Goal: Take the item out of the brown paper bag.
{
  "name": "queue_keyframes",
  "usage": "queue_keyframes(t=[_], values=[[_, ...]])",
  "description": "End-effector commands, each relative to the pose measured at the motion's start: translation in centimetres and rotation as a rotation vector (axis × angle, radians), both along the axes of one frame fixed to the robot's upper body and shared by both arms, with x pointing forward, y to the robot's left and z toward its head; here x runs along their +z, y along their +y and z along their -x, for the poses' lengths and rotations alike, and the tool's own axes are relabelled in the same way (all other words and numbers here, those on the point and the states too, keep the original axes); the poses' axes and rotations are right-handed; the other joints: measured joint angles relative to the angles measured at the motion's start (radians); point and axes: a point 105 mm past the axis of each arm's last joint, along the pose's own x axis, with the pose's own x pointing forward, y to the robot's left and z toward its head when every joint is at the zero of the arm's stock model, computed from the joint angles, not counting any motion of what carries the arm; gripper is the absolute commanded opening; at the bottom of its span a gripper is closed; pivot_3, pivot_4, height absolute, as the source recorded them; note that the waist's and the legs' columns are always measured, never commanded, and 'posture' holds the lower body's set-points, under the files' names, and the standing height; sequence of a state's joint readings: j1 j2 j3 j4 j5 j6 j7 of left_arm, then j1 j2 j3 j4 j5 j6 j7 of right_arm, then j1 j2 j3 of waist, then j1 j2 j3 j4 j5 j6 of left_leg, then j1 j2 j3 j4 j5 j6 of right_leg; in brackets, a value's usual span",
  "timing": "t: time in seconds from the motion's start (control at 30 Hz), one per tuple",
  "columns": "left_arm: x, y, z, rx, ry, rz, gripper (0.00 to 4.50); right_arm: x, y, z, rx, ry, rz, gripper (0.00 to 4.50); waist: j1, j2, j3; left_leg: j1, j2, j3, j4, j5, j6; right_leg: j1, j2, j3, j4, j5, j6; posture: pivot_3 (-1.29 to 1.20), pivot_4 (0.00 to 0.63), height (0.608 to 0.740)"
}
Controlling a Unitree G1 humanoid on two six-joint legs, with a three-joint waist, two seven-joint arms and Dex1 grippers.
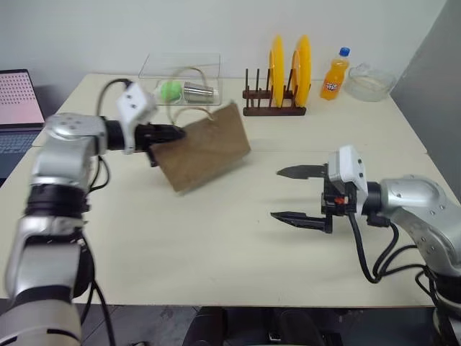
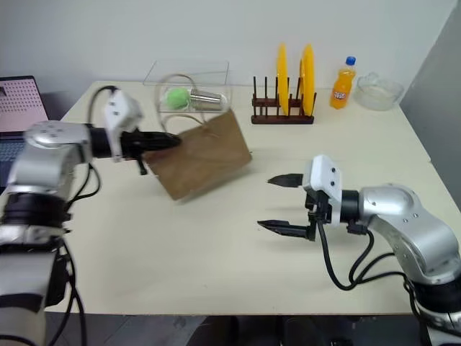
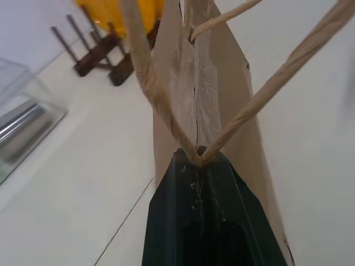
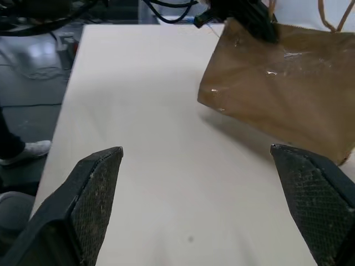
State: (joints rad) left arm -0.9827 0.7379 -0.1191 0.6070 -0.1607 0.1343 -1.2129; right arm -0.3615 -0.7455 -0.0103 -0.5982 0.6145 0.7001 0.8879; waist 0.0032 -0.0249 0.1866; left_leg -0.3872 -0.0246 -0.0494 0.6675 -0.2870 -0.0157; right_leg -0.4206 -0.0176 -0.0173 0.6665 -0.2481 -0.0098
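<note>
The brown paper bag hangs tilted over the middle of the table, one lower corner down near the tabletop. My left gripper is shut on its top edge; in the left wrist view the fingertips pinch the paper where the tan loop handles meet. My right gripper is open, held level to the right of the bag and pointing toward it, with nothing between its fingers. The bag lies ahead of them, a little apart. The item is in plain view.
At the back stand a clear box with a green ball and a metal cup, a plate rack with yellow plates, an orange soda bottle and a glass bowl. A laptop sits at far left.
</note>
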Motion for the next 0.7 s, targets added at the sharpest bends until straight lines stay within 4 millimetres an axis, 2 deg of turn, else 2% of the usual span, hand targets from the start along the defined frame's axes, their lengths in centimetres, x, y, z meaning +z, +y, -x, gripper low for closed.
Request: queue_keyframes(t=[0.03,0.17,0.37,0.7], values=[[1.4,-2.3,-1.2,-0.091,-0.124,-0.058,0.02,0.7,-0.7,0.8,-0.122,-0.058,-0.011,4.50,0.001,0.000,0.000,-0.001,0.000,0.000,0.000,0.000,0.001,0.000,0.000,0.000,0.000,0.000,0.000,0.00,0.150,0.740],[0.9,-6.3,-2.0,-0.212,-0.149,-0.077,0.02,-0.6,-1.4,1.9,-0.243,-0.015,-0.003,4.50,-0.004,0.000,0.000,-0.007,0.001,-0.001,0.008,-0.001,0.002,-0.002,0.000,-0.003,0.002,0.000,0.001,0.00,0.150,0.740],[0.9,-10.2,-2.5,-0.294,-0.183,-0.116,0.02,-1.1,-1.7,3.2,-0.355,0.006,-0.020,4.50,-0.008,-0.002,0.001,-0.008,-0.001,0.001,0.013,-0.003,0.005,-0.004,0.000,0.000,0.009,-0.001,0.003,0.00,0.150,0.740],[-0.5,-12.6,-2.8,-0.314,-0.194,-0.217,0.02,-1.3,-1.6,3.8,-0.453,0.016,-0.067,4.50,-0.009,-0.002,0.001,-0.003,-0.001,0.001,0.013,-0.002,0.006,-0.002,0.001,0.001,0.014,-0.004,0.008,0.00,0.150,0.740]])
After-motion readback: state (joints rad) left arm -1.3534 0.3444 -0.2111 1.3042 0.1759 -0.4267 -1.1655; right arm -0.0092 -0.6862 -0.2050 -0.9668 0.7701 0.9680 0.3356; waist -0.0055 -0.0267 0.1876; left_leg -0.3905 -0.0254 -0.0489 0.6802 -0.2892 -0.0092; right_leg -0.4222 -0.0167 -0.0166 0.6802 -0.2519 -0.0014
